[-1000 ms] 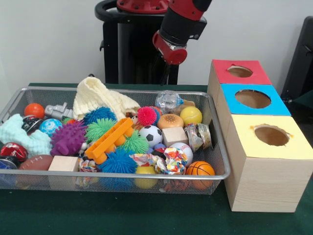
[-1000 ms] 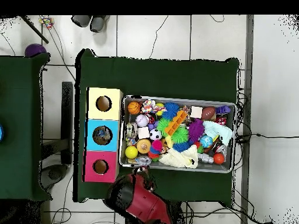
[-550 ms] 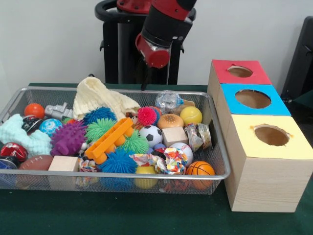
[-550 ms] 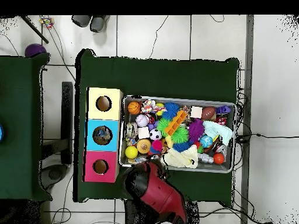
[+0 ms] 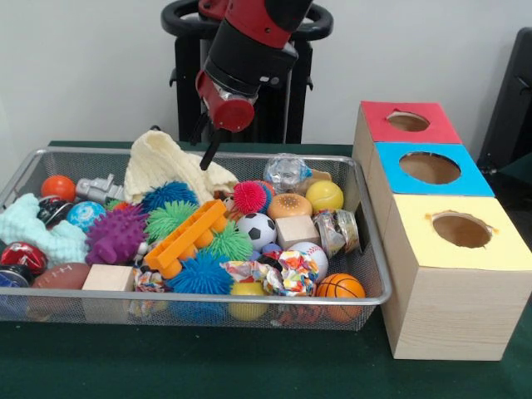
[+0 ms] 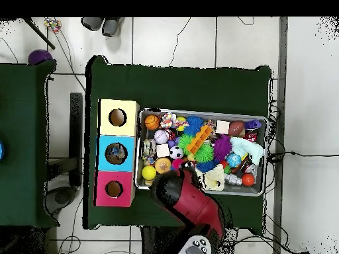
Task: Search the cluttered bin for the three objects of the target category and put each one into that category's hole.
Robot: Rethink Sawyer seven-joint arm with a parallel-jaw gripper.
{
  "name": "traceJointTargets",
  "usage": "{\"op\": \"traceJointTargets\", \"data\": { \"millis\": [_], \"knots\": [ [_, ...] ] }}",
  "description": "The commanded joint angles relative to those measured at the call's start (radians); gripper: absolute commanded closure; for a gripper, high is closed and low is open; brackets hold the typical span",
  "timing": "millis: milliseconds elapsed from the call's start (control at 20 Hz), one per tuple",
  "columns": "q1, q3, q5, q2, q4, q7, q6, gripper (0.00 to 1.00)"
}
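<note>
The green bench [image 5: 208, 366] carries a wire bin [image 5: 366, 274] heaped with toys and, to its right, a row of three wooden boxes [image 5: 449, 307] with red, blue and yellow holed tops. The red and black arm [image 5: 249, 41] leans over the bin's far edge, its jaws [image 5: 208, 150] just above the cream cloth [image 5: 162, 166]; they are wide open. In the middle of the bin lies a soccer ball [image 5: 256, 230] and near the front a small basketball [image 5: 339, 288].
</note>
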Motion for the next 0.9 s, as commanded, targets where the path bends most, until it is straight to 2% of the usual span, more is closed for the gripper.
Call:
{"op": "traceJointTargets", "data": {
  "millis": [50, 450, 700, 900],
  "knots": [
    [0.057, -0.027, 0.077, 0.123, -0.196, 0.203, 0.175, 0.0],
    [0.123, -0.104, 0.121, 0.177, -0.29, 0.29, 0.343, 0.0],
    [0.153, -0.116, 0.151, 0.217, -0.302, 0.317, 0.34, 0.0],
    [0.169, -0.103, 0.169, 0.215, -0.267, 0.305, 0.294, 0.0]
  ]
}}
